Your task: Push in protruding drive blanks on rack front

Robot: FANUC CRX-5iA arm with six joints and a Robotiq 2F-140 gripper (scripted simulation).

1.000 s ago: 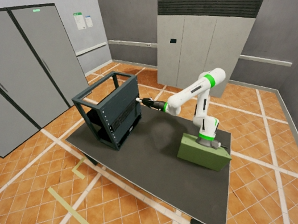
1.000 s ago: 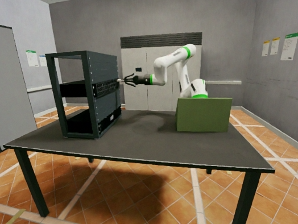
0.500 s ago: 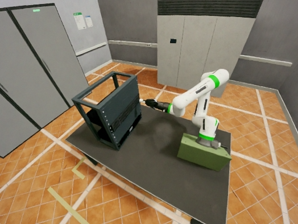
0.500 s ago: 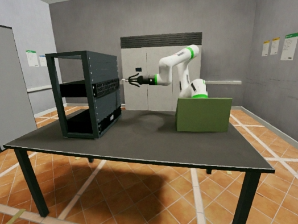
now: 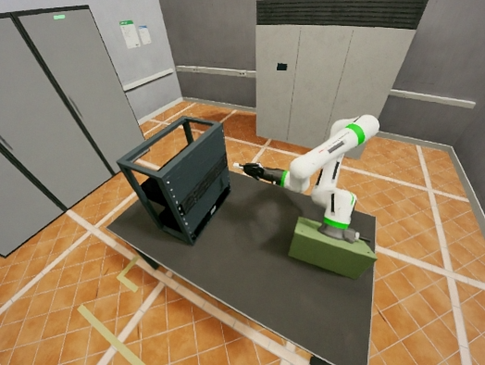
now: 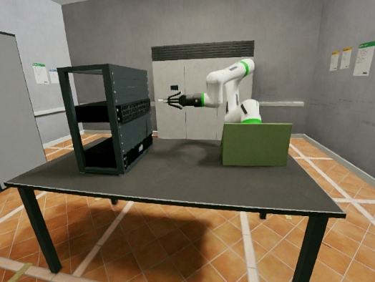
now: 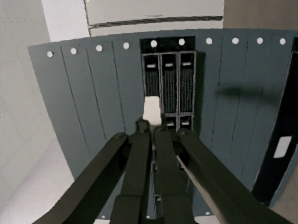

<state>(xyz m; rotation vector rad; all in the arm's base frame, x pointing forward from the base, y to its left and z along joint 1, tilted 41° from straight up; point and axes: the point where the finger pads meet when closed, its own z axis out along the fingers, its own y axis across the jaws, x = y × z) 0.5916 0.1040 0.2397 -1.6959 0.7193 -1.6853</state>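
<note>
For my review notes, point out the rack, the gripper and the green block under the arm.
rack (image 6: 129, 80): exterior view, its front panel.
gripper (image 6: 167, 100): exterior view, between its fingertips.
green block (image 5: 330, 254): top view, its long side.

Robotiq claw (image 5: 239, 166) (image 6: 162, 101) (image 7: 152, 107), w/ its white tip, displaced away from the drive bays; gap to rack front (image 5: 199, 182) (image 6: 132, 82) (image 7: 90, 95) now wider than 0.5 s & 1 s prior. CRX-5iA forearm (image 5: 330, 149) (image 6: 229, 74) likewise drawn back.
</note>
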